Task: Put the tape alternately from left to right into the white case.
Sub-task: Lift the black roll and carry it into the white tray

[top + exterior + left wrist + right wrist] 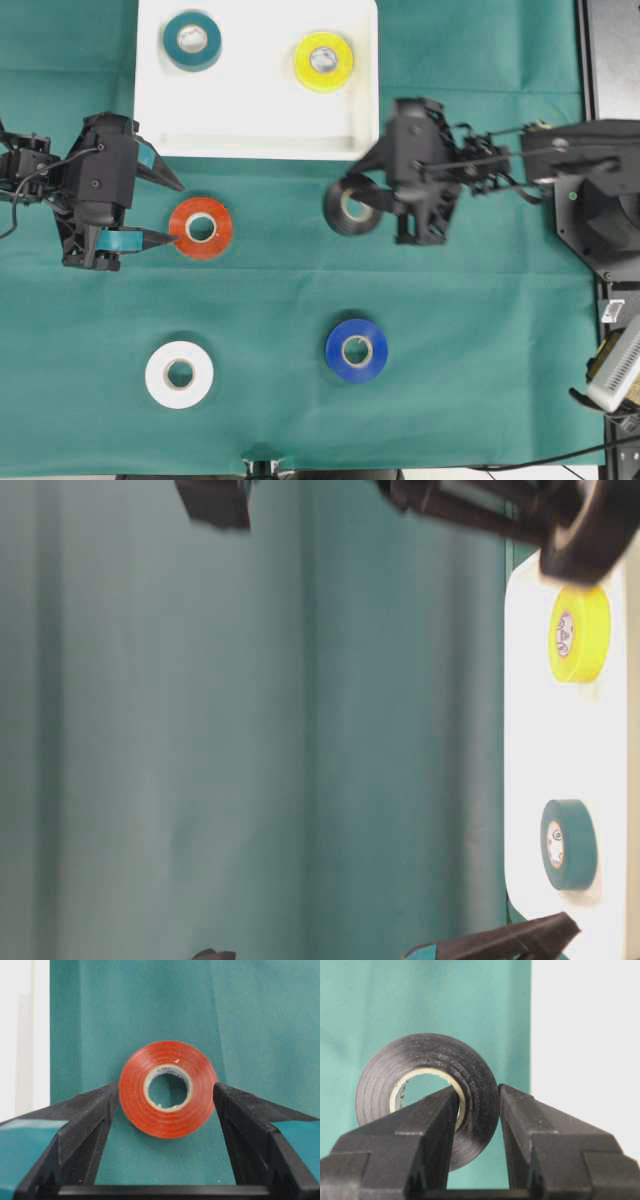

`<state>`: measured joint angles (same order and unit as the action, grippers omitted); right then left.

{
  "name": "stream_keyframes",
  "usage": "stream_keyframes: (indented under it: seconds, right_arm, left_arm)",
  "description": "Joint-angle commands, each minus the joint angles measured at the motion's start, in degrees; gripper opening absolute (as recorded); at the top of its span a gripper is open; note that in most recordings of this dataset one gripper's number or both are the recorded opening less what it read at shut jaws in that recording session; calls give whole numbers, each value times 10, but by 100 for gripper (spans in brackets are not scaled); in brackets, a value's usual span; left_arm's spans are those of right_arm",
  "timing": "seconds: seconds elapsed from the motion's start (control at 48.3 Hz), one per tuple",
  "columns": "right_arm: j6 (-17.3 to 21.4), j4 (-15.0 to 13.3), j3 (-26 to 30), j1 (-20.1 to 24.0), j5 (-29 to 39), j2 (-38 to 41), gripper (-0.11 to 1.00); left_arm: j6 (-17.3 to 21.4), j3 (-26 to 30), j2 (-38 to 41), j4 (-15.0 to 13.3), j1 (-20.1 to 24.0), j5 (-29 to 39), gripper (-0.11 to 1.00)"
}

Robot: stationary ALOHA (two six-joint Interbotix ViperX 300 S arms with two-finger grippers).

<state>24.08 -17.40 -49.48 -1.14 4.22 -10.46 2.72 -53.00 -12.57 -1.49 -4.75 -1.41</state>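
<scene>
So the white case [255,125] already has two rolls sitting in it: the teal tape [192,40] at its left end and the yellow tape [324,61] to the right of it. Looks like the third roll is in hand now. The right gripper [479,1097] is clenched on the black tape [427,1095], one finger through the core and the other on the outside, pinching the wall. In the overhead view the roll hangs over the green cloth on the desk [480,330], just below the case's right corner, so it isn't in yet.

The left gripper [165,1092] is released, jaws wide on either side of the red-orange tape [167,1089], which lies flat on the cloth, not gripped. The white tape [179,374] and blue tape [356,349] wait nearer the front edge.

Next move, probably: carry the black roll over the rim and let it go on a bare patch, clear of the yellow one. After that the left side just needs to close on red-orange.
</scene>
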Motion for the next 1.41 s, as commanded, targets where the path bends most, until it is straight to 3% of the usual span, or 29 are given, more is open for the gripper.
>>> stream_keyframes:
  seconds: [0.0, 0.331, 0.725, 1.387]
  right_arm:
    - [-1, -17, 43, -16, -2, 24, 1]
    - [-1, -54, 133, -68, 25, 99, 1]
    - [-1, -66, 189, -118, 24, 155, 1]
    - [-2, -66, 205, -131, 18, 178, 1]
  left_arm:
    - [0, 8, -9, -1, -1, -2, 76]
    - [0, 8, -9, -1, -1, -2, 76]
    - [0, 7, -8, -1, -1, -2, 76]
    - [0, 4, -8, -1, -2, -2, 76]
